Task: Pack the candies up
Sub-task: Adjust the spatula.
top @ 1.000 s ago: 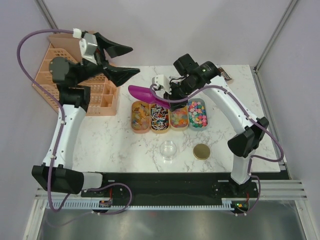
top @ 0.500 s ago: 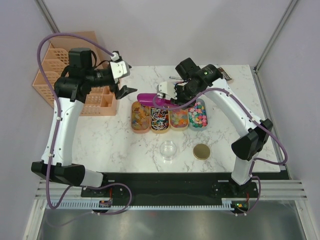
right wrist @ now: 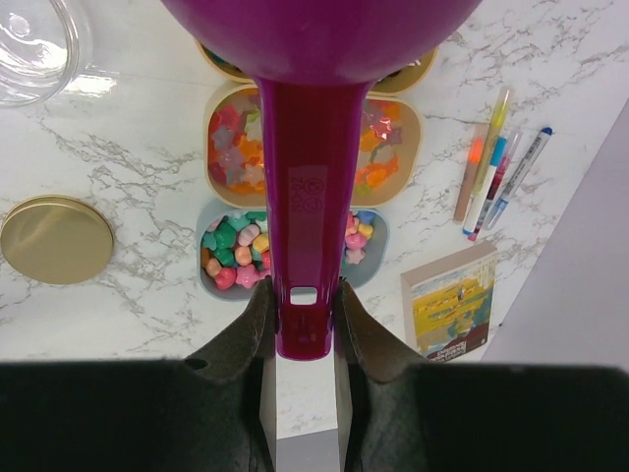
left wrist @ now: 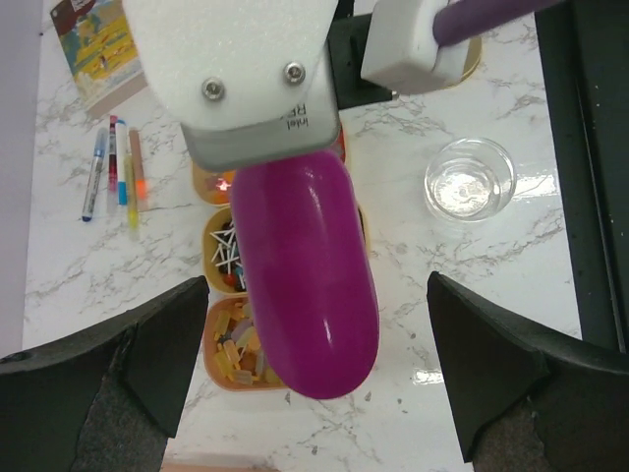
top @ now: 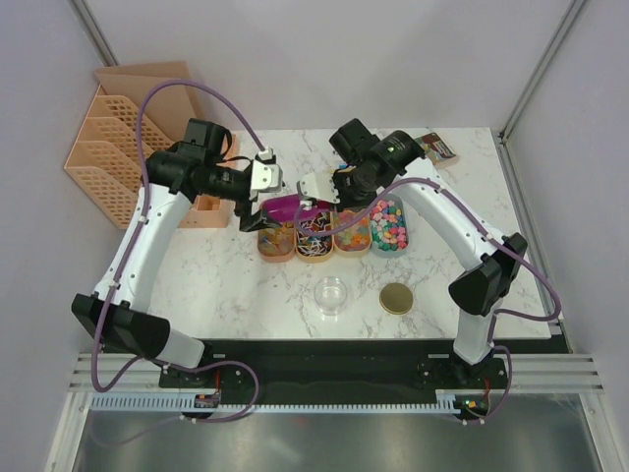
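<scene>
Over the trays (top: pixel 278 259): crowded now with both arms, against only the right one a second ago.
Left gripper (left wrist: pixel 316 285): swung in from above the orange racks (top: pixel 108 138) at far left; jaws spread wide, holding nothing, poised either side of the scoop's rounded end.
Right gripper (right wrist: pixel 303 313): pinching the purple scoop (top: pixel 283 206) by the end of its handle; still at about the same height over the row.
Scoop load: impossible to tell; only smooth purple outside shown to both wrist cameras.
Candies (top: pixel 389 224): lying in the four trays side by side, mid-table.
Glass jar (top: pixel 331 293): nearer the arms, apart from the trays, seemingly empty; gold lid (top: pixel 397 298) off, just beside it.
Meaning for the task: filling probably not yet begun; left arm's arrival likely meant to steady or take over the scoop, with the packing itself all ahead.
</scene>
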`<state>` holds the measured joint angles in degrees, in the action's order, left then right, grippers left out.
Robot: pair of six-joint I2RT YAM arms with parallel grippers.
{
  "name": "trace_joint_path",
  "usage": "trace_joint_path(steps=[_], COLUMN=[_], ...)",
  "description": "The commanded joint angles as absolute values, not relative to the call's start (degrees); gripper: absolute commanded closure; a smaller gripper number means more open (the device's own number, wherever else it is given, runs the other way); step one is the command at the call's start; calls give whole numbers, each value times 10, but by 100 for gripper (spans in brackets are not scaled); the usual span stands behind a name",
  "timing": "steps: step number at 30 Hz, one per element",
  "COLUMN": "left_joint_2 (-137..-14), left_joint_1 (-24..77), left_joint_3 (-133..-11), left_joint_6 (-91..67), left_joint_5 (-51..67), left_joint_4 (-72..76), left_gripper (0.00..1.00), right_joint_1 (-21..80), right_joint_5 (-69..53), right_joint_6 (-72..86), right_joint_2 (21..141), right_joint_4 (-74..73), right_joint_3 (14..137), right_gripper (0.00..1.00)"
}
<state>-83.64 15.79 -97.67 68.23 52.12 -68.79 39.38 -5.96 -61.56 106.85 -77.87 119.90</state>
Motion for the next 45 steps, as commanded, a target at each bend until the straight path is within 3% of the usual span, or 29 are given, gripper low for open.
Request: trace_joint_path(steps=[1, 18, 21, 28, 29, 30, 32, 33, 34, 36, 37, 38, 42, 45], left_joint_2=[-827, -861, -871, -908, -911, -914, -920, -929, -936, -965, -976, -984, -1016, -1070], left_joint_1=[174, 212, 214, 214, 214, 214, 214, 214, 214, 214, 213, 212, 209, 205], left_joint_3=[-969, -948, -953, -1002, -1005, -1014, -1029, -1050, -1061, -1098, -1106, -1110, -1127, -1180], left_joint_6=[699, 651, 636, 621, 623, 627, 639, 642, 645, 661, 657, 623, 587, 509], left_joint_5=[512, 460, 445, 458, 461, 461, 465, 466, 468, 474, 477, 476, 517, 567], left_joint_4=[-669, -642, -646, -707, -721, -729, -770, -786, -807, -873, -881, -882, -882, -882], left_gripper=[1, 6, 12, 39, 43, 53, 62, 65, 72, 77, 81, 82, 88, 90], right_joint_1=[403, 409, 409, 409, 410, 409, 406, 404, 401, 400, 400, 400, 400, 402], right_joint_5=[-48, -76, -78, -86, -88, -91, -95, -94, -93, -87, -71, -59, 11, 29], right_joint_6=[-635, -606, -603, -596, -593, -585, -576, -573, -567, -562, -556, -542, -494, -489], right_joint_2=[1078, 1072, 1066, 1051, 1046, 1042, 1009, 991, 967, 879, 848, 781, 644, 592], right_joint_4=[-835, -824, -820, -814, -815, -814, -803, -777, -756, -669, -631, -588, -327, -236], right_joint_3=[1223, 1240, 1234, 1197, 1193, 1183, 1161, 1120, 1093, 997, 962, 926, 730, 663], right_gripper=[100, 100, 100, 100, 97, 81, 65, 48, 43, 33, 24, 6, 2, 2])
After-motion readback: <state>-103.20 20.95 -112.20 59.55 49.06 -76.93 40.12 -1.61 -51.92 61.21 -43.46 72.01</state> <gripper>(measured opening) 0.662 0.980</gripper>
